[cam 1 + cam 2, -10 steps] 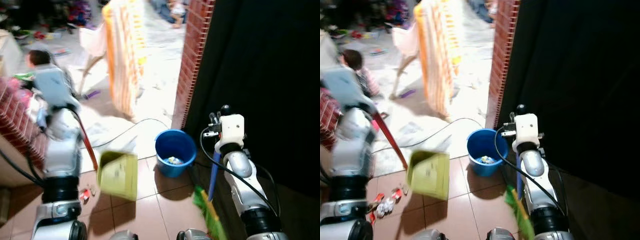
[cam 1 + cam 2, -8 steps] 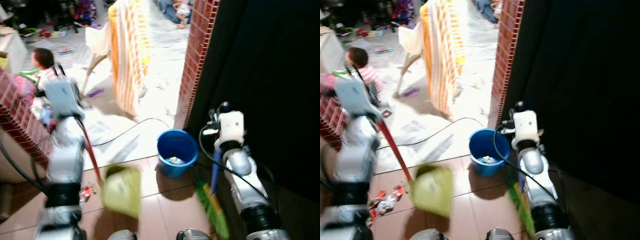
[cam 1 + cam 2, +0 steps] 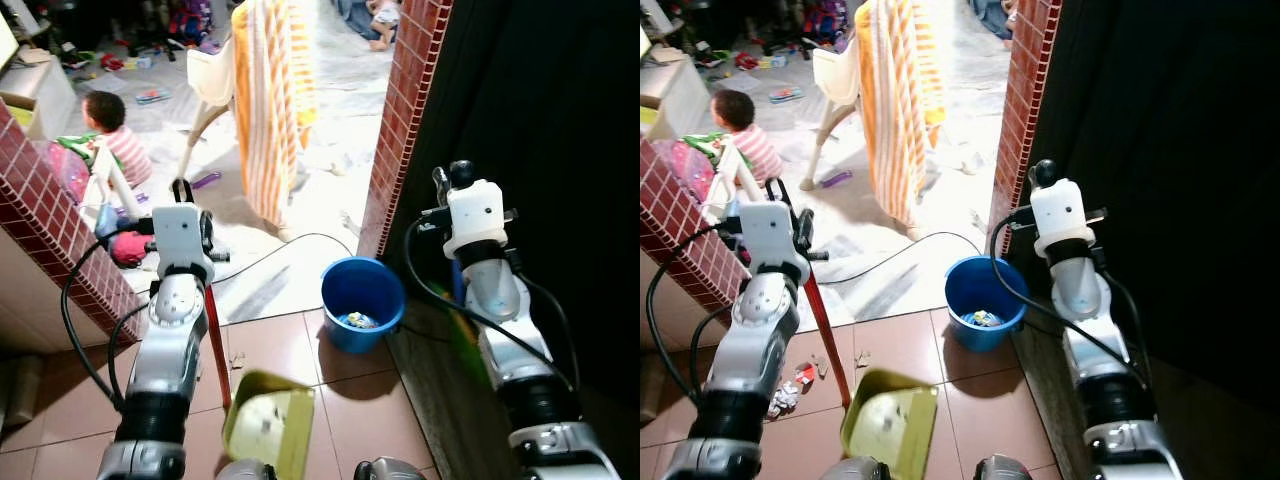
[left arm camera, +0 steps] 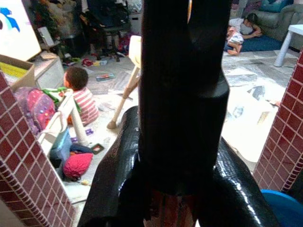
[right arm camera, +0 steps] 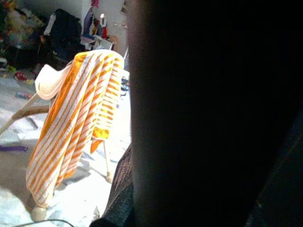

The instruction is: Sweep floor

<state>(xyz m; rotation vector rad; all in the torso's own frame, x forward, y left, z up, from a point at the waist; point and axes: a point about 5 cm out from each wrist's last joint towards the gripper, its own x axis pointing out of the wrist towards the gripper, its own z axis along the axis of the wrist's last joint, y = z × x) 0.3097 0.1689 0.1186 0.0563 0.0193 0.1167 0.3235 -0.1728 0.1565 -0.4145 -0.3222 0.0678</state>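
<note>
While litter fills the dustpan, scraps sit in the bucket.

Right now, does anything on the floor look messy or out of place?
Yes. Crumpled wrappers lie loose on the tiles beside the green dustpan, not yet swept in. A black cable trails across the pale floor behind the blue bucket.

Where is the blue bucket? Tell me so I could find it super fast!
Find the tall red brick pillar beside the big dark wall. At its foot, on the brown floor tiles, stands the blue bucket, round and open, with bits of rubbish inside. It is the only blue tub there; the yellow-green dustpan nearby is flat with a red handle.
</note>
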